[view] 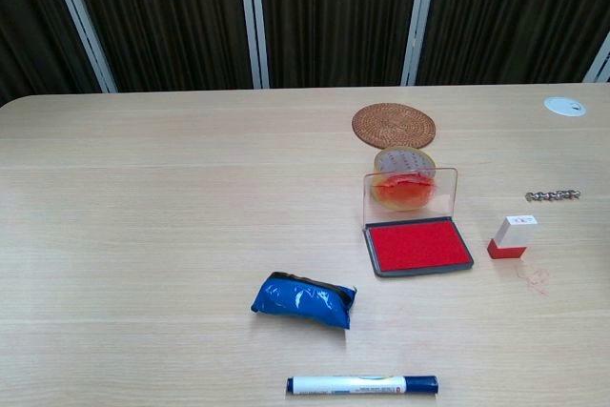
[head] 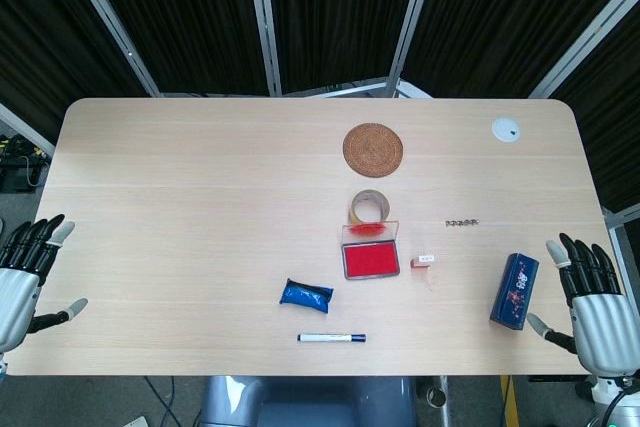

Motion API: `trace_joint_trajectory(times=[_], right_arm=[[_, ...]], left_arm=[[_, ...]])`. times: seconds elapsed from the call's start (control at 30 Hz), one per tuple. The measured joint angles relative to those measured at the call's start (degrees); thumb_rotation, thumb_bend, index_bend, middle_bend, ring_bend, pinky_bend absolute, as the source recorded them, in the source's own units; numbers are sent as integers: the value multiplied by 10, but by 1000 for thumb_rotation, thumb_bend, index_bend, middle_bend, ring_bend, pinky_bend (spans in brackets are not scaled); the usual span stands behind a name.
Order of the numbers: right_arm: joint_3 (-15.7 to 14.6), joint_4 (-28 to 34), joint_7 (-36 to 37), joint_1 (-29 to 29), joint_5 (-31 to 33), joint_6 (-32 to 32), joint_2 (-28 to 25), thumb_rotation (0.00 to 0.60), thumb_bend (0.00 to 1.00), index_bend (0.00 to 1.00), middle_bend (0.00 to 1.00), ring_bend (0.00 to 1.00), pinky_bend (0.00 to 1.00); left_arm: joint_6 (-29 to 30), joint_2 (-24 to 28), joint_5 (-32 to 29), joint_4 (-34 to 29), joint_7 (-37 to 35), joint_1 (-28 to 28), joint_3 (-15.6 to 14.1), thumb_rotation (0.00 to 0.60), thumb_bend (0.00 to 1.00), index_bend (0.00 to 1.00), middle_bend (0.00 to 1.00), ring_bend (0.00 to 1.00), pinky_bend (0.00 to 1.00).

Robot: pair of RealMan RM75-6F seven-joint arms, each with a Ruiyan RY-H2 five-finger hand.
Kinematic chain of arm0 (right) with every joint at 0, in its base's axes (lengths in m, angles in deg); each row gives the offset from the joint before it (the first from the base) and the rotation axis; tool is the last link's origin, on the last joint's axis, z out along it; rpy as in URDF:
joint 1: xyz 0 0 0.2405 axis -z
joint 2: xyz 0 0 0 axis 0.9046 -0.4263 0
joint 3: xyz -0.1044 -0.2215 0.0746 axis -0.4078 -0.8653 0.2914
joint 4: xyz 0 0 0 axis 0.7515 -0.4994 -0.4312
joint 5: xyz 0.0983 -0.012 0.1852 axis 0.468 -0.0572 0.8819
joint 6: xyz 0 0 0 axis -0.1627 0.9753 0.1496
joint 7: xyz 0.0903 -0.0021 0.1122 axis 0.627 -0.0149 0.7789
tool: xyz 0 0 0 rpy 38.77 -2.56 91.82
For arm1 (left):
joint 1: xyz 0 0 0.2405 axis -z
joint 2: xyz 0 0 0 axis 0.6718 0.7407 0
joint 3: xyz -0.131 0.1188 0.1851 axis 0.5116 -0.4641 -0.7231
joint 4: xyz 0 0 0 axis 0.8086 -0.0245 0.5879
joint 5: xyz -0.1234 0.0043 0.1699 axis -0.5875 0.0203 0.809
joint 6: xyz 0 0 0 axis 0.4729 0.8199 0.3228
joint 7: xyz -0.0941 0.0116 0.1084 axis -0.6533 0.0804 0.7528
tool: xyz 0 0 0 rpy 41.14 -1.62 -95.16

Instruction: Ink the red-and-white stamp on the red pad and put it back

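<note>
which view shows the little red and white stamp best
The chest view: the stamp stands upright right of the ink pad, white top and red base distinct. The head view shows it only as a tiny blurred block.

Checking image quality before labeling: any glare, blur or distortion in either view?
Head view: even, soft light, faint shadows; the table edges bow slightly, a wide-lens effect; the stamp is tiny. Chest view: sharp; the ink pad's clear raised lid tints and blurs the tape roll behind it; no strong glare.
</note>
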Motion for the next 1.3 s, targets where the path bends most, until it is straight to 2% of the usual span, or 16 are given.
trace_joint_trajectory(times=[0.2, 0.27, 0.3, 0.33, 0.37, 0.4, 0.47, 0.57, 0.63, 0.8, 0.97, 1.07, 1.17, 1.3], right_arm=[[-1, -1, 1, -1, 1, -4, -1, 600, 0, 0, 0, 0, 0], [-1, -4, 0, -2, 4, -9, 0, 600, 0, 0, 0, 12, 58], [-1, -6, -1, -4, 6, -12, 1, 600, 0, 0, 0, 74, 170], [0, -9, -2, -5, 8, -15, 2, 600, 0, 0, 0, 186, 345], [1, -14, -4, -7, 11, -18, 5, 600, 0, 0, 0, 272, 466], [3, -19, -8, -10, 14, -22, 8, 600, 0, 0, 0, 408, 618], [9, -34, -14, -20, 20, -35, 17, 600, 0, 0, 0, 593, 787], [20, -60, -27, -43, 30, -67, 33, 600, 0, 0, 0, 749, 945], [27, -70, -33, -61, 37, -92, 41, 600, 0, 0, 15, 797, 990], [46, -82, -47, -119, 68, -183, 63, 600, 0, 20, 110, 866, 1000], [61, -90, -49, -173, 124, -278, 92, 600, 0, 84, 167, 870, 1000], [65, -100, -51, -198, 163, -329, 111, 600, 6, 188, 223, 872, 1000], [65, -121, -55, -219, 198, -370, 133, 600, 79, 249, 272, 876, 1000], [65, -148, -56, -238, 235, -401, 159, 600, 175, 273, 302, 884, 1000]], left_arm=[[-3, 0, -3, 0, 1, 0, 0, 600, 0, 0, 0, 0, 0], [-5, -1, -4, 0, 3, 1, 1, 600, 0, 0, 0, 0, 0], [-5, -2, -4, 0, 5, 2, 1, 600, 0, 0, 0, 0, 0], [-6, -2, -5, 0, 6, 2, 1, 600, 0, 0, 0, 0, 0], [-8, -3, -6, 0, 9, 2, 1, 600, 0, 0, 0, 0, 0], [-10, -4, -7, 0, 11, 3, 1, 600, 0, 0, 0, 0, 0], [-15, -6, -13, 1, 16, 4, 2, 600, 0, 0, 0, 0, 0], [-25, -9, -26, 2, 25, 8, 5, 600, 0, 0, 0, 0, 0], [-32, -12, -35, 2, 31, 11, 8, 600, 0, 0, 0, 0, 0], [-46, -20, -60, 3, 47, 18, 16, 600, 0, 0, 0, 0, 0], [-61, -28, -83, 6, 65, 24, 22, 600, 0, 0, 0, 0, 0], [-72, -34, -95, 9, 75, 28, 24, 600, 0, 0, 0, 0, 0], [-84, -41, -106, 12, 86, 33, 25, 600, 0, 0, 0, 0, 0], [-95, -50, -117, 16, 102, 39, 26, 600, 0, 0, 0, 0, 0]])
